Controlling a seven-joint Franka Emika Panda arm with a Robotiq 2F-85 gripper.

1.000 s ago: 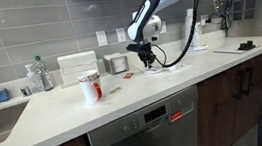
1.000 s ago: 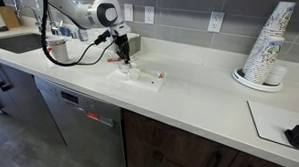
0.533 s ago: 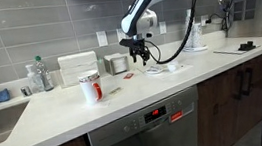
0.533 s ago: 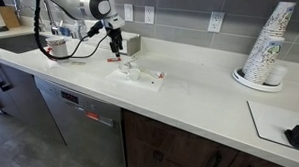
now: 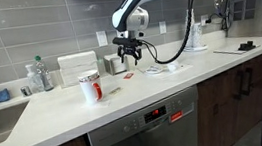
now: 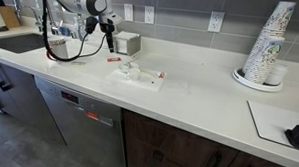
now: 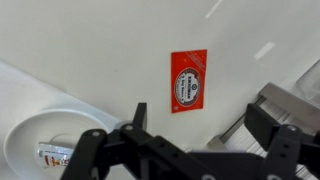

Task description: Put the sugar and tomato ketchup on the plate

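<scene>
Ketchup sits near the middle of the wrist view: a red ketchup packet (image 7: 188, 82) lies flat on the white bench (image 7: 90, 40), outside the plate (image 7: 35, 132). We find the plate in the lower left corner, with a small packet (image 7: 55, 152) inside it whose print is too blurred for us to read. The tool (image 7: 198, 120) hangs above the bench, its fingers spread apart with nothing held between them. At the right edge we see a metallic box (image 7: 290, 100), the nearest thing to the ketchup packet, whose top face shows only in part. In an exterior view a red-and-white mug (image 5: 90, 86) stands left of the tool, well apart from it. In an exterior view a stack of paper cups (image 6: 268, 46) rises at far right.
</scene>
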